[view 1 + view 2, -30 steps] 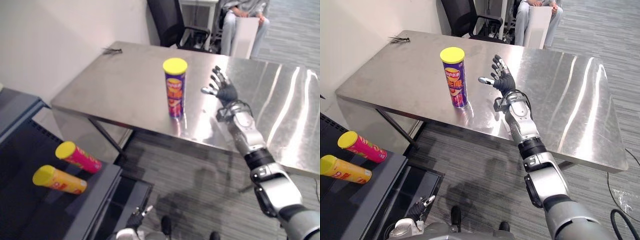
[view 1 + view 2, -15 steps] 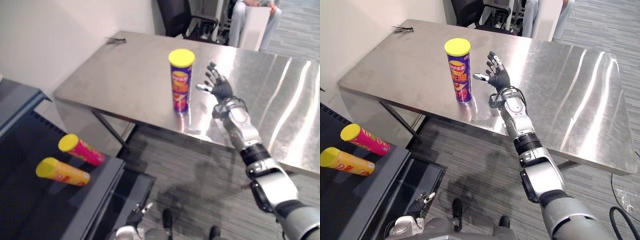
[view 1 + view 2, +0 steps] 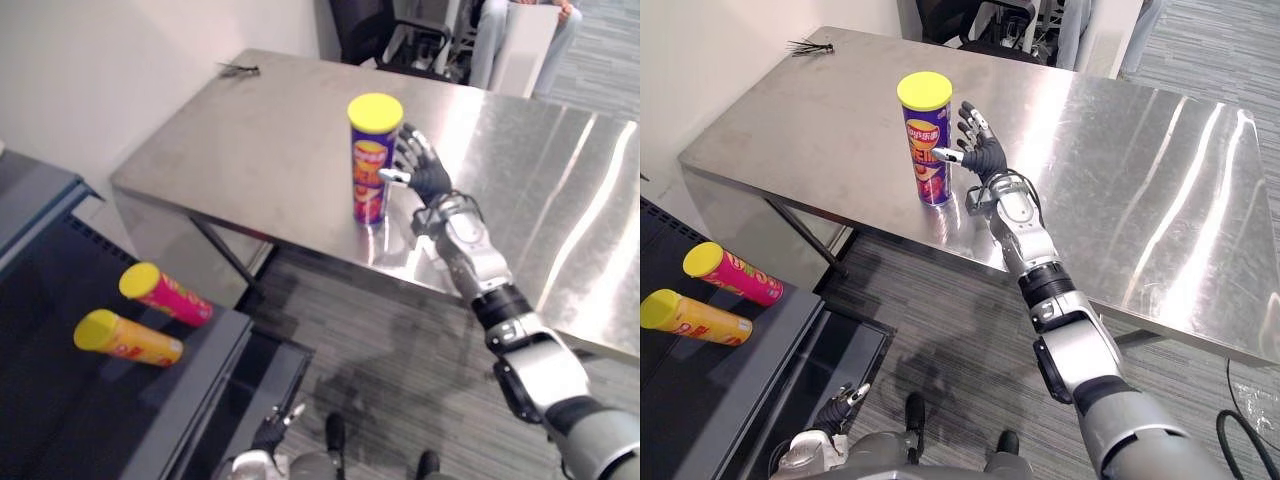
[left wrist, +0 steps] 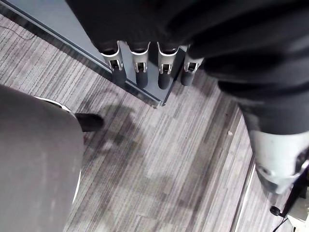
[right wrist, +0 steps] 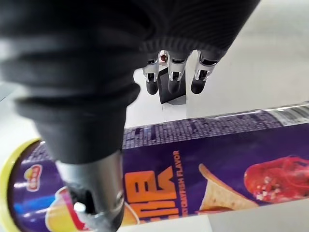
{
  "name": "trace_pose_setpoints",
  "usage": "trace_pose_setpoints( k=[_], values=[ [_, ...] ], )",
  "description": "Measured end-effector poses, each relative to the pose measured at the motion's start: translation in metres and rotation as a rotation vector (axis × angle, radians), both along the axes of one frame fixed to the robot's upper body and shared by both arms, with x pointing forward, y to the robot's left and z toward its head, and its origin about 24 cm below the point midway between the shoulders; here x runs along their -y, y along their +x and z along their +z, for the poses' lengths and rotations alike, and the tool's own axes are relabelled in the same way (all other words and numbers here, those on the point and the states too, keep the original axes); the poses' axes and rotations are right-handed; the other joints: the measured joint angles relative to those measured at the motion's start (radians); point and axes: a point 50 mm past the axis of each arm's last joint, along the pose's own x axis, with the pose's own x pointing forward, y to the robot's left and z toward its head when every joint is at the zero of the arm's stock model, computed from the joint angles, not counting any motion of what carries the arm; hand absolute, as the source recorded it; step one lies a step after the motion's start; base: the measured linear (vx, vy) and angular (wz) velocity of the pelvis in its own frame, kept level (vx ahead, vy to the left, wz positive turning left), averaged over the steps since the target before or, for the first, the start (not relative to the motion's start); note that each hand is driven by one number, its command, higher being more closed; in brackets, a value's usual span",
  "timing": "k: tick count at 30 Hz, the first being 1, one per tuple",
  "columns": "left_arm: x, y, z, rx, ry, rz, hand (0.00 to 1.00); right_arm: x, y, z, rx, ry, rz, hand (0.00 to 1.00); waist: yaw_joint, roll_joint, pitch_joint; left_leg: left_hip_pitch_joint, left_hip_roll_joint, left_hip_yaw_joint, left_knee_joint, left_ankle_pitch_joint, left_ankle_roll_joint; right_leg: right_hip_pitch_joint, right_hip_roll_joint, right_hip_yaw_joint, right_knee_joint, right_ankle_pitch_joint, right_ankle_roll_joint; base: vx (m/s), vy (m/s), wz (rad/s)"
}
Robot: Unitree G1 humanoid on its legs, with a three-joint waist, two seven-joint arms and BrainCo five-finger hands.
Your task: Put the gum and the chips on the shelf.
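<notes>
A purple chips can (image 3: 371, 165) with a yellow lid stands upright near the front edge of the steel table (image 3: 270, 150). My right hand (image 3: 428, 180) is open just to its right, fingers straight. In the right wrist view the can (image 5: 217, 145) passes between the thumb (image 5: 96, 193) and the straight fingers (image 5: 174, 72); I cannot tell whether they touch it. Two tubes with yellow lids stand on the dark shelf (image 3: 190, 400) at the left, a pink one (image 3: 165, 295) and an orange one (image 3: 128, 337). My left hand (image 4: 140, 67) hangs open, low over the floor.
A black office chair (image 3: 380, 25) and a seated person (image 3: 520, 30) are behind the table. A small dark object (image 3: 238, 69) lies at the table's far left corner. A pale wall runs along the left, and grey carpet (image 3: 330, 350) separates table and shelf.
My right hand has moved left across the table and closed in on the chips can. The camera has shifted; the can and the shelf tubes have stayed put.
</notes>
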Motion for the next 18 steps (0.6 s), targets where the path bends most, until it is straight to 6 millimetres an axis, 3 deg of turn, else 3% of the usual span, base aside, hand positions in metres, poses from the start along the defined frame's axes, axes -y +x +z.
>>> trace_pose_setpoints(
  k=[11, 17, 18],
  values=[
    [-0.002, 0.005, 0.003, 0.018, 0.008, -0.004, 0.0, -0.008, 0.0, 0.0, 0.0, -0.034, 0.03, 0.0, 0.003, -0.011, 0.021, -0.015, -0.002, -0.017, 0.0, 0.007, 0.001, -0.007, 0.0, -0.013, -0.001, 0.0, 0.0, 0.0, 0.003, 0.04],
    [-0.003, 0.008, 0.004, 0.03, 0.009, -0.005, 0.0, -0.012, 0.003, 0.001, -0.006, -0.069, 0.024, 0.0, 0.02, -0.018, 0.026, -0.018, -0.001, -0.027, 0.0, 0.007, 0.0, -0.003, 0.001, -0.032, 0.0, 0.0, 0.0, 0.03, 0.006, 0.07],
    [-0.003, 0.008, 0.004, 0.031, 0.004, 0.004, 0.0, -0.014, 0.004, 0.0, -0.012, -0.071, 0.024, 1.0, 0.022, -0.02, 0.027, -0.018, -0.001, -0.027, 0.0, 0.007, 0.0, -0.003, 0.001, -0.032, 0.0, 0.0, 0.0, 0.0, 0.0, 0.0]
  ],
)
